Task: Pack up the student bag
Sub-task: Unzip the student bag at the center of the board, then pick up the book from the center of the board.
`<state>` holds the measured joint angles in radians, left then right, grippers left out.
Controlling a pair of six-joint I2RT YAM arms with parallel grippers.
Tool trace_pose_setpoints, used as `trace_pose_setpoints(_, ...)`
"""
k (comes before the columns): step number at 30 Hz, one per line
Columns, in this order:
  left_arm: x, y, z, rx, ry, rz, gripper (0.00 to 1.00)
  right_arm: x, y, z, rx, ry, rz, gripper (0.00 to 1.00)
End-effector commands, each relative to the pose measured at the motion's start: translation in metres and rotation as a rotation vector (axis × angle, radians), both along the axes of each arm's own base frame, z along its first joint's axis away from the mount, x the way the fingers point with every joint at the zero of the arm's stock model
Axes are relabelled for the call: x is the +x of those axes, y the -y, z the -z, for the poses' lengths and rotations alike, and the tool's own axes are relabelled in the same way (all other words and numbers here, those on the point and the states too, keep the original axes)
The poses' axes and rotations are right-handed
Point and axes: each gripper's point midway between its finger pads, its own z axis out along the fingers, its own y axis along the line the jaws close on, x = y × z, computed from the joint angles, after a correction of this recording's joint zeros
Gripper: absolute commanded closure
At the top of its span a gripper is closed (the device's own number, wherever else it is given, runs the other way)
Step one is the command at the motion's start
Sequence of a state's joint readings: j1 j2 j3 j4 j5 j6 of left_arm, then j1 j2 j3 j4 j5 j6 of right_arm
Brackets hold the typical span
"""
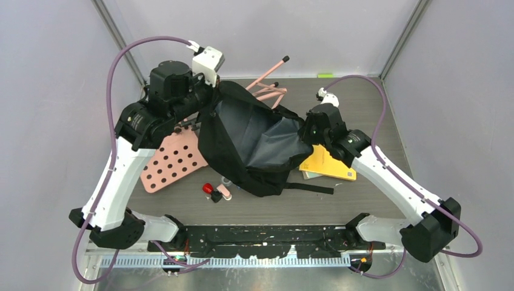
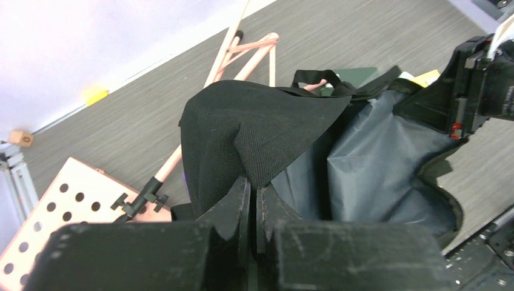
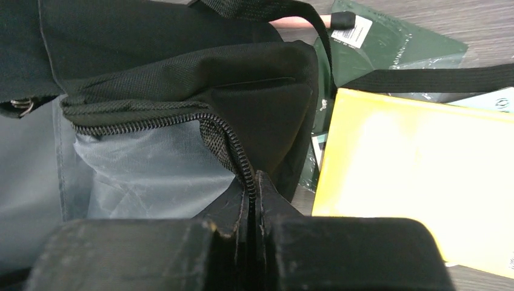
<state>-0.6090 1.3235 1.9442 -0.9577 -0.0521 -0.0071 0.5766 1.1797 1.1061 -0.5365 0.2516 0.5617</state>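
The black student bag (image 1: pixel 230 148) lies in the middle of the table, its mouth held wide so the grey lining (image 1: pixel 260 136) shows. My left gripper (image 1: pixel 213 100) is shut on the bag's far left rim; in the left wrist view (image 2: pixel 254 185) black fabric (image 2: pixel 242 130) is pinched between its fingers. My right gripper (image 1: pixel 306 136) is shut on the bag's right rim; in the right wrist view (image 3: pixel 253 182) the zipper edge (image 3: pixel 236 148) runs between the fingers. A yellow book (image 1: pixel 330 163) lies right of the bag and also shows in the right wrist view (image 3: pixel 412 176).
A pink perforated board (image 1: pixel 173 160) on a pink stand (image 1: pixel 267 82) lies left of and behind the bag. A small red item (image 1: pixel 208 188), a black item (image 1: pixel 216 196) and a pink eraser (image 1: pixel 225 192) lie in front of it. A dark green packet (image 3: pixel 388 45) lies under the strap.
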Motion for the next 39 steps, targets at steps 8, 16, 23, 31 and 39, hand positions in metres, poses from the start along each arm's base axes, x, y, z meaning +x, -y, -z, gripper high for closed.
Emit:
trace_pose_setpoints(8,0.008,-0.032,-0.045,-0.080,0.197,-0.106,1.00,0.021,0.017,0.038,0.030,-0.132,0.060,0.99)
trace_pose_setpoints(16,0.017,-0.021,-0.020,-0.078,0.159,-0.086,1.00,0.010,0.014,-0.036,0.127,-0.022,0.024,0.22)
trace_pose_setpoints(23,0.019,-0.026,-0.012,-0.095,0.149,-0.127,1.00,-0.007,0.074,-0.060,0.107,-0.007,0.220,0.04)
trace_pose_setpoints(31,0.011,-0.023,-0.009,-0.132,0.147,-0.104,1.00,-0.033,0.156,0.004,0.240,-0.111,0.597,0.01)
trace_pose_setpoints(39,0.009,-0.016,-0.003,-0.151,0.132,-0.072,1.00,-0.075,0.188,0.070,0.410,-0.182,0.934,0.01)
